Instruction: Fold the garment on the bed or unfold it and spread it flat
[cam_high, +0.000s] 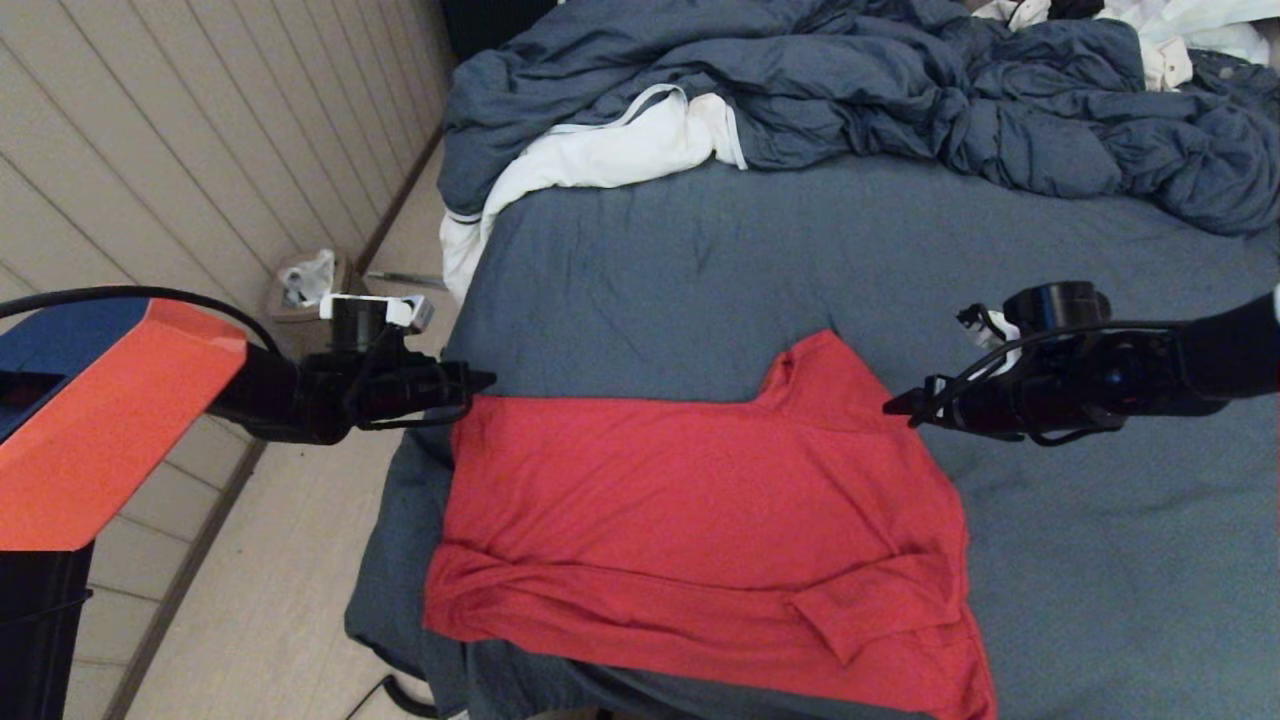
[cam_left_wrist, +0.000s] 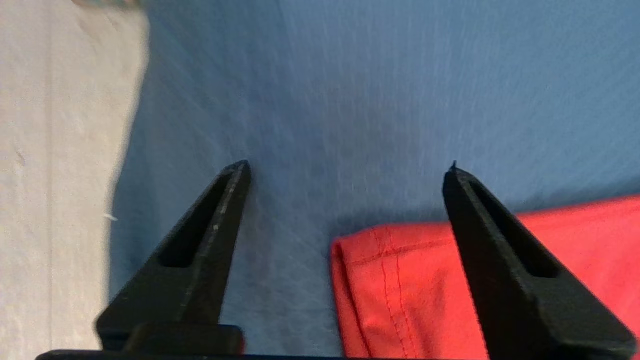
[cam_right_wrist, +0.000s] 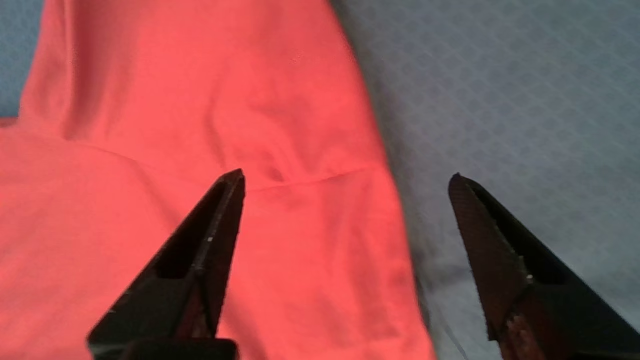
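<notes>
Jaws spread wide and empty on both: the left gripper (cam_left_wrist: 347, 167) over a corner of the garment (cam_high: 700, 520), the right gripper (cam_right_wrist: 345, 175) straddling its opposite edge, on the bed (cam_high: 700, 260); its lower hem runs out of the head view.

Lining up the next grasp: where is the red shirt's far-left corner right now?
In the head view, the garment has that corner right by the left gripper, near the bed's left edge; the fingers are open above it.
</notes>
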